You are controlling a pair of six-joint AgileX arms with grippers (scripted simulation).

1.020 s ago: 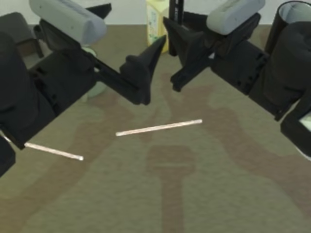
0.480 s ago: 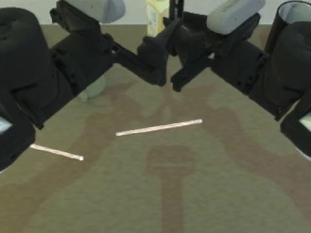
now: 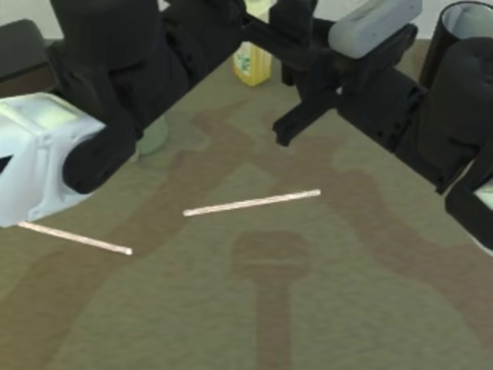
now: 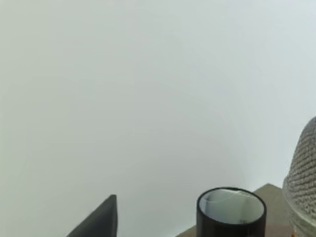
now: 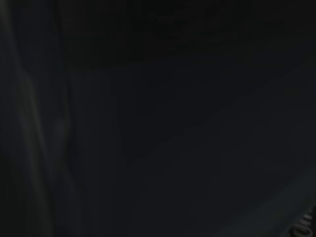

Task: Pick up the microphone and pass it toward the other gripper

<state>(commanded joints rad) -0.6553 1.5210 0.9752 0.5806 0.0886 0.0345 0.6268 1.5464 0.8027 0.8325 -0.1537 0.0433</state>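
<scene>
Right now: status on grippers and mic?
Left gripper raised at far edge, meeting right gripper. Microphone head beside left wrist camera. Right wrist view dark.

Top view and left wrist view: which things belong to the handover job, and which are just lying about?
Job:
microphone, its mesh head showing in the left wrist view
left claw, high at the table's far edge
right claw, close beside it

Lying about:
middle rod
left rod
yellow carton
black cup
pale green pot
</scene>
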